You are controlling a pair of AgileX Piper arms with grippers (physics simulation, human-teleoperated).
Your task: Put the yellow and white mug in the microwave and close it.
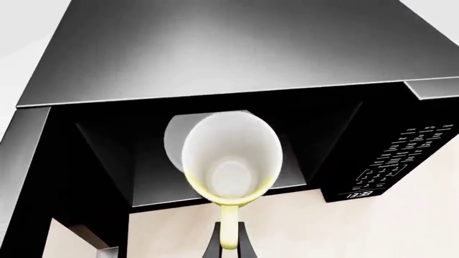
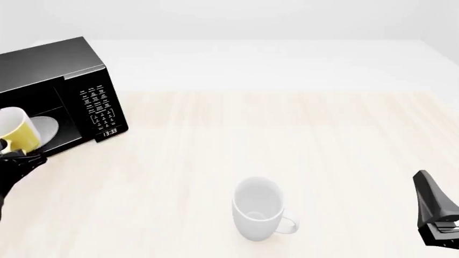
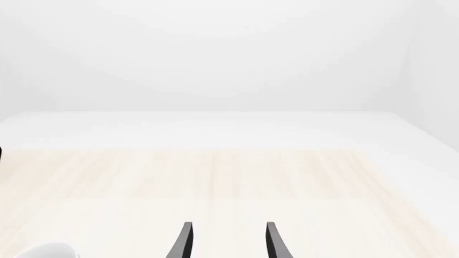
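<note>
My left gripper [image 1: 229, 239] is shut on the yellow handle of the yellow and white mug [image 1: 231, 161], whose white inside faces the left wrist camera. In the front view the mug [image 2: 17, 132] hangs tilted at the mouth of the black microwave [image 2: 50, 62], above the left gripper [image 2: 13, 157]. The cavity is open, with the white round plate [image 2: 44, 128] behind the mug. The keypad [image 1: 401, 161] and display show beside the cavity. My right gripper [image 3: 228, 242] is open and holds nothing, low at the right edge [image 2: 434, 212].
A larger all-white mug [image 2: 258, 208] stands upright on the pale wooden table [image 2: 287, 140], near the front middle, handle to the right. Its rim [image 3: 44, 251] shows at the edge of the right wrist view. A dark panel [image 1: 29, 177] beside the cavity looks like the open door.
</note>
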